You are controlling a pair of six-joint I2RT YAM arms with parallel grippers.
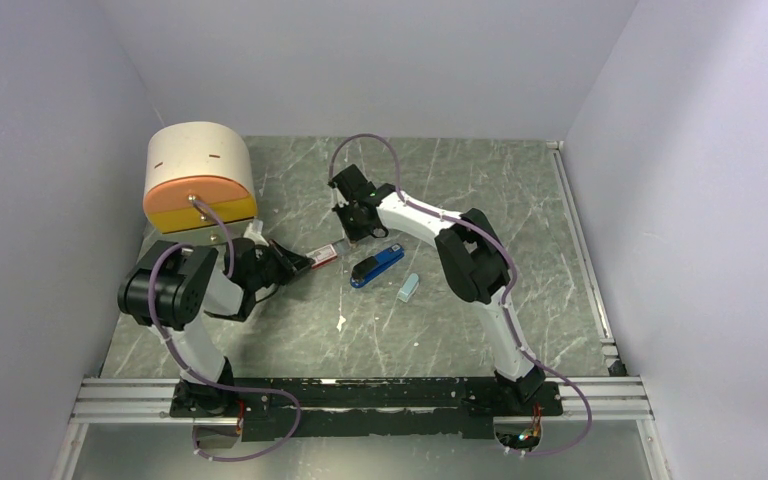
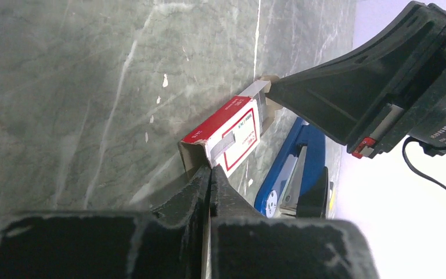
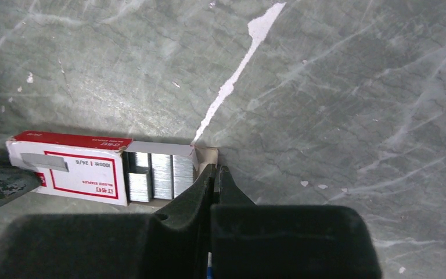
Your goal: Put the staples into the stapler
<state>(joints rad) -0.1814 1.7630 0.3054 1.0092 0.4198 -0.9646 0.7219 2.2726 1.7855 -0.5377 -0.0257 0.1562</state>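
Note:
The red-and-white staple box [image 3: 69,168] lies on the green marble table with its inner tray slid partway out, showing grey ribbed staples [image 3: 159,174]. My right gripper [image 3: 216,170] is shut on the tray's tan end flap [image 3: 208,153]. At the opposite end of the box [image 2: 226,136], my left gripper [image 2: 211,171] is shut with its tips pinching the sleeve's edge. The blue stapler [image 1: 377,266] with its black top arm lies just right of the box [image 1: 323,256], its arm resting down over the base. Both grippers [image 1: 300,266] [image 1: 350,235] flank the box.
A short pale-blue piece [image 1: 408,288] lies right of the stapler. A large cream dome with an orange and yellow face [image 1: 200,180] sits at the back left, close to the left arm. Pale walls close in three sides; a metal rail [image 1: 360,395] runs along the near edge.

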